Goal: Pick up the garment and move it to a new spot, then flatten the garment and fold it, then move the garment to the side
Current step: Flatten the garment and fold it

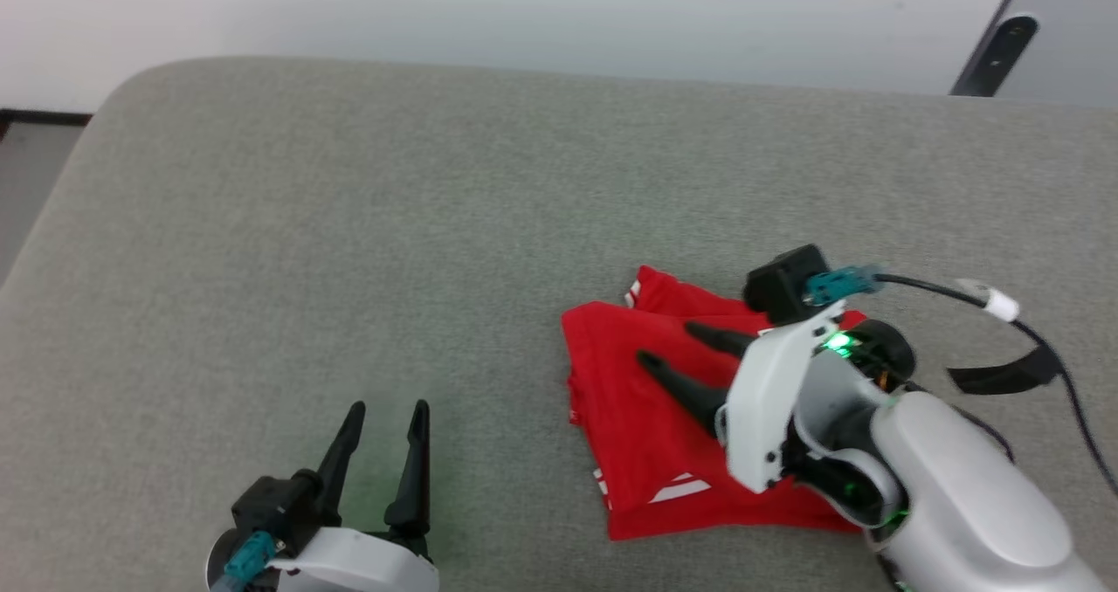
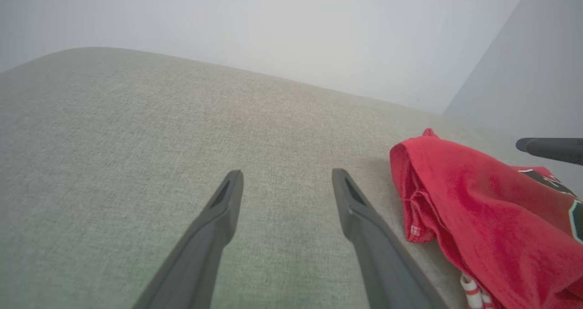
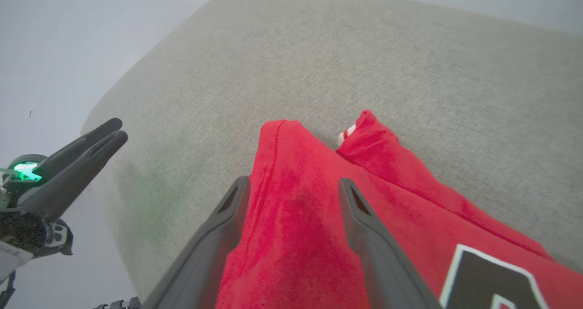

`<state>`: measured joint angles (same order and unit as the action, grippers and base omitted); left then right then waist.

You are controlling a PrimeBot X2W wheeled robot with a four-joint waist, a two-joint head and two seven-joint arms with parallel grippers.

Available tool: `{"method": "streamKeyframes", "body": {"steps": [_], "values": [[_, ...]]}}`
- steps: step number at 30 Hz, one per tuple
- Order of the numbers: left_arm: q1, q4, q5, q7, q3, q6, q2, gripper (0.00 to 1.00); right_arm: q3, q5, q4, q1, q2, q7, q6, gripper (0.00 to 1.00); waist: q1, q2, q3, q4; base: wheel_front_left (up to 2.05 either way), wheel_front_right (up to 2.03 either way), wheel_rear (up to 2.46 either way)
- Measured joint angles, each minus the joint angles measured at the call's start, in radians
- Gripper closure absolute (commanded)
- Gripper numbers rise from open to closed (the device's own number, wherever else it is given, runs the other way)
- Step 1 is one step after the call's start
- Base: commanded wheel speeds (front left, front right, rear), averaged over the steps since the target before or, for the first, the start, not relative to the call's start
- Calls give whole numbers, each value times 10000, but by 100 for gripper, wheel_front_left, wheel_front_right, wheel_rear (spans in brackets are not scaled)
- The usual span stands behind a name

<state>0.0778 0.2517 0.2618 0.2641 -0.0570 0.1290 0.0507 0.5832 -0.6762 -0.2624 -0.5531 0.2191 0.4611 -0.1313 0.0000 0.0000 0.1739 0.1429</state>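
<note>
- The garment (image 1: 638,417), a red shirt, is seen lying folded and bunched on the grey fabric-covered counter (image 1: 349,225), right of centre in the head view and towards the near edge.
- White stripes are seen at a sleeve end near the garment's far corner and again along its near side.
- In the right wrist view, part of a black, white-outlined block letter (image 3: 492,277) is shown on the garment (image 3: 300,236) at the lower right.
- The right gripper (image 1: 671,345) is held over the garment, its jaws spread wide. Nothing is pinched between them, and red cloth is seen in the gap (image 3: 294,183). Whether the cloth is touched cannot be told.
- The left gripper (image 1: 389,409) is placed at the lower left over bare counter (image 2: 136,140), well apart from the garment, with its jaws spread and empty (image 2: 287,174).
- In the left wrist view the garment (image 2: 478,195) is seen to the right of the fingers.
- A black cable (image 1: 1039,339) is seen trailing from the right wrist.
</note>
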Motion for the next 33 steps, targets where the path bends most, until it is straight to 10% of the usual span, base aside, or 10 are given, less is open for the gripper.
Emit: {"method": "streamKeyframes", "body": {"steps": [18,33], "values": [[207,-59,-261,0,169,0,433,0,-2282,602,46,1742,1987,-2380,0,0,0,0,-661,-1442,0,0,0],[-933,-485,-430,0,288,-2,752,0,-3685,1333,504,3677,1618,-4610,0,0,0,0,-1492,-2014,0,0,0]]}}
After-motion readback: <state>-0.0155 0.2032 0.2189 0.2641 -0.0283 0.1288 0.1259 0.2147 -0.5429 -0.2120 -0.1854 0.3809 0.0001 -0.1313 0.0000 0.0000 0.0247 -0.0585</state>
